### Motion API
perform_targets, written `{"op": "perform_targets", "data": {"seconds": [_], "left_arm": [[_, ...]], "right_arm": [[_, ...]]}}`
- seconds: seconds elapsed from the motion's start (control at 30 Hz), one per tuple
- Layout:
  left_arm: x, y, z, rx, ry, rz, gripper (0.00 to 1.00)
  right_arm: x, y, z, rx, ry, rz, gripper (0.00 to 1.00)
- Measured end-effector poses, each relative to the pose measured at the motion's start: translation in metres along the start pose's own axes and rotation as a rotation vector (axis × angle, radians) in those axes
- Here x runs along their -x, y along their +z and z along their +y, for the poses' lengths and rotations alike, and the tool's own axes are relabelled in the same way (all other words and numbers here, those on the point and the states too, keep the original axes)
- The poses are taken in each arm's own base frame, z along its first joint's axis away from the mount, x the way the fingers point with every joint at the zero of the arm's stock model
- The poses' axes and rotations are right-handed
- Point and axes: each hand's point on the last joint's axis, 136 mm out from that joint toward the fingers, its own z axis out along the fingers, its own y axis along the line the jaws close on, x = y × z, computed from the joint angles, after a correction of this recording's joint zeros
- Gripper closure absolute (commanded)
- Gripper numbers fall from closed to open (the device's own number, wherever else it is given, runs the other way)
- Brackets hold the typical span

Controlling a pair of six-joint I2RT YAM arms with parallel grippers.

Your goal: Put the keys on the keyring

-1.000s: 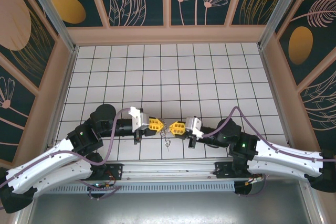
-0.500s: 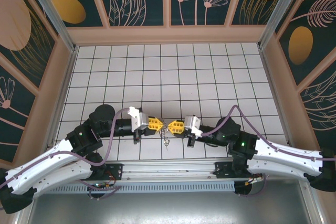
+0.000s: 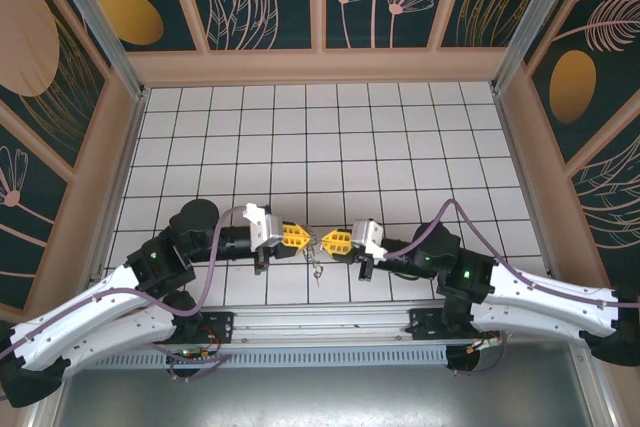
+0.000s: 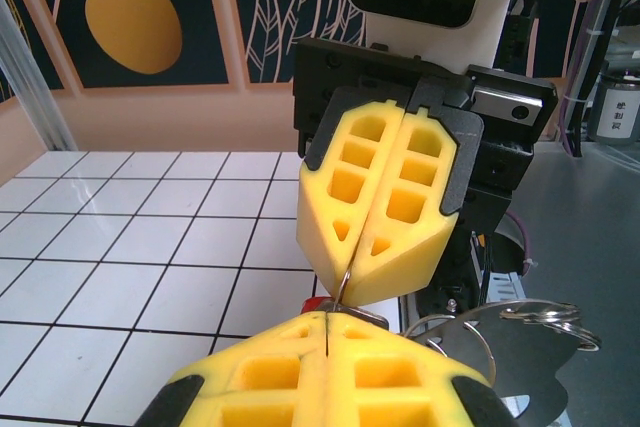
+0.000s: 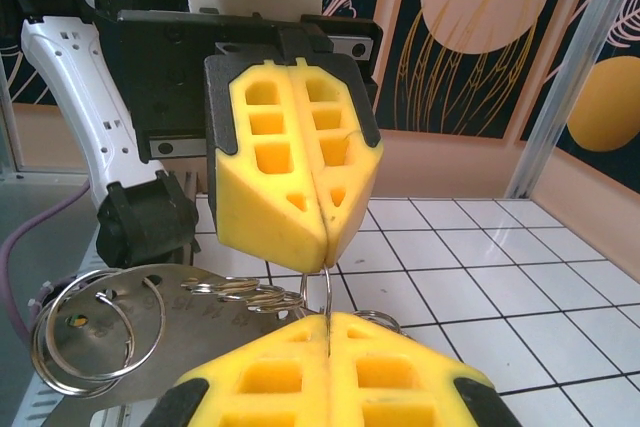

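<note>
Your left jaws are shut tight, and so are your right jaws. They point at each other, tip to tip, with a very small gap between them. The thin wire of the keyring crosses that gap, and both jaws pinch it, one on each side. Just beside the tip of your left jaws a bit of red peeks out: that is the head of the key. Its metal part is hidden, so you cannot tell if it sits on the wire. A bunch of shiny rings and a flat metal tag hang from the keyring, just under the jaws. From above, the bunch is too small to tell if it touches the surface. All this is close to the near edge of the white tiled surface, about halfway between its left and right edges. Your left arm comes in from the near left corner and your right arm from the near right corner. A purple cable loops over the left arm.
</note>
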Motion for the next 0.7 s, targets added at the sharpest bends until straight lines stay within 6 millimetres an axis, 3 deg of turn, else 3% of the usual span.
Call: {"op": "perform_targets", "data": {"seconds": [0.7], "left_arm": [[-0.0049, 0.0041, 0.0015, -0.003, -0.009, 0.017, 1.0]], "right_arm": [[-0.0029, 0.0013, 0.0005, 0.003, -0.006, 0.014, 1.0]]}}
